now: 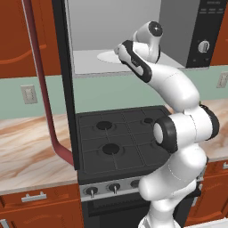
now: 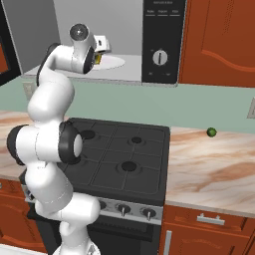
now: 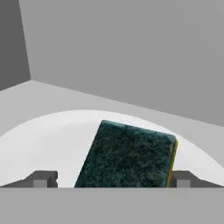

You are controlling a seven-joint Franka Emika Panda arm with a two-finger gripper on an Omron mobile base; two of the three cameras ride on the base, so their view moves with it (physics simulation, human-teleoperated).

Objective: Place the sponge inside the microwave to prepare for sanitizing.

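Green-topped sponge [image 3: 127, 155] lies on microwave [image 2: 159, 45] plate [image 3: 43, 144].

The microwave [image 1: 133, 35] door [image 1: 67, 84] hangs wide open; inside, the sponge [image 3: 129, 155] sits on the plate [image 3: 39, 144], bare walls around.

arm raised, tool [image 3: 111, 178] jaws spread wide

The microwave's [image 1: 133, 35] grey floor is carrying a white round plate [image 3: 39, 144], and the sponge [image 3: 127, 155] is lying on that plate, green scrub side up. Below, the marble counter [image 2: 214, 164] is bearing a small green ball [image 2: 211, 132] near the wall.
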